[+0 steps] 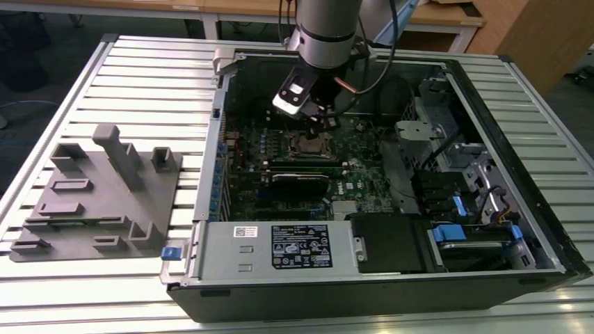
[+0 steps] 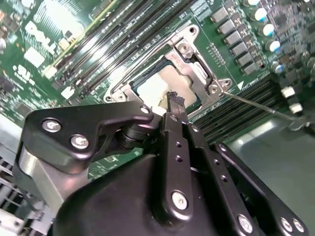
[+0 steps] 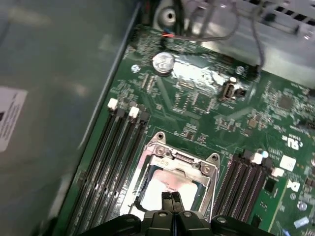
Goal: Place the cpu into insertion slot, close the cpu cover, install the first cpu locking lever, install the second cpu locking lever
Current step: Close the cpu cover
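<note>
I see the small flat square cpu [image 3: 157,189], its metal top dull silvery-grey, lying inside the window of the thin shiny square metal cpu cover [image 3: 170,153], which looks folded down around it. My black two-fingered gripper [image 3: 172,199] hangs just above that cover's window, fingers pressed together with nothing between them. I judge the chip light, stiff and fragile underneath, best taken by opposite edges. A thin wire locking lever [image 2: 256,104] juts out beside the cover.

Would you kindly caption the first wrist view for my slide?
Shut gripper over the cpu, framed by the cpu cover.
</note>
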You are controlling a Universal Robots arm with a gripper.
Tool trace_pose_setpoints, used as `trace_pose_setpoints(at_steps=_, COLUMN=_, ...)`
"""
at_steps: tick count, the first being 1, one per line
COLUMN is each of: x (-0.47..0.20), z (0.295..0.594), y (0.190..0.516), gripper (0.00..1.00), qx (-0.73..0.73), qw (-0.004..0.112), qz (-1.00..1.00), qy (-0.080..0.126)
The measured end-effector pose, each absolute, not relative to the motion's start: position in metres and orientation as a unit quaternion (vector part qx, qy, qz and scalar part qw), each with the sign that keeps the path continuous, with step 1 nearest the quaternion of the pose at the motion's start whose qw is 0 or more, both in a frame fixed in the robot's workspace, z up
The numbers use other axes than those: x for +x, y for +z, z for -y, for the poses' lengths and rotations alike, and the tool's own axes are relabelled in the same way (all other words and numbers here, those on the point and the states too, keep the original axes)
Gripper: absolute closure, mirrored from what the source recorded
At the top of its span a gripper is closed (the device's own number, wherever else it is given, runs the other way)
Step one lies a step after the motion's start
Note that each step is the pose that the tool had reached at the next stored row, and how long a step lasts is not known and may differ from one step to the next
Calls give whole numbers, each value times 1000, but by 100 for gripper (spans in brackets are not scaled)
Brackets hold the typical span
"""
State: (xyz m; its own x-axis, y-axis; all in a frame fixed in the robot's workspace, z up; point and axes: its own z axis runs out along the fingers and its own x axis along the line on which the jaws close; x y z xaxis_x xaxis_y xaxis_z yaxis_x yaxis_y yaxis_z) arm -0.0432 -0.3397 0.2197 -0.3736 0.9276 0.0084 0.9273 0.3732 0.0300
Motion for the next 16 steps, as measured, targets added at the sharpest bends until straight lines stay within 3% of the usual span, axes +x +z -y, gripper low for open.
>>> trace_pose_setpoints(at_steps=16, x=-43, z=340, y=219, gripper=89, qx=434, qw=3, qz=-901, qy=15)
